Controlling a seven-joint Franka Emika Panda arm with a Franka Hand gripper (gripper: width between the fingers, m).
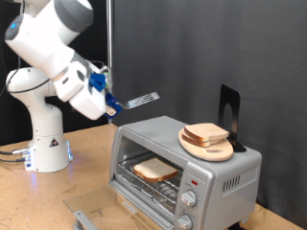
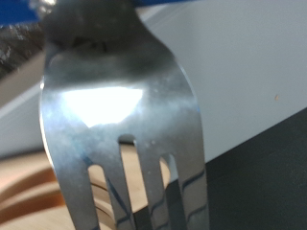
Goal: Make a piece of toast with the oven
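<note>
The silver-grey oven [image 1: 228, 174] stands on the wooden table at the exterior view's right, its front door down. One piece of toast [image 1: 154, 171], pale with a brown crust, lies on the wire rack inside. My gripper [image 1: 107, 102] hovers above and to the left of the oven, shut on the handle of a metal fork [image 1: 142, 99] whose tines point towards the oven top. In the wrist view the fork [image 2: 115, 105] fills the picture, tines outward; my fingers show only at the top edge there.
A round light-wood plate [image 1: 219, 152] with two more bread slices [image 1: 205, 133] sits on the oven's roof, beside a black upright stand [image 1: 229, 110]. Two knobs [image 1: 195, 182] are on the oven's right panel. The arm's white base [image 1: 48, 144] stands at the left.
</note>
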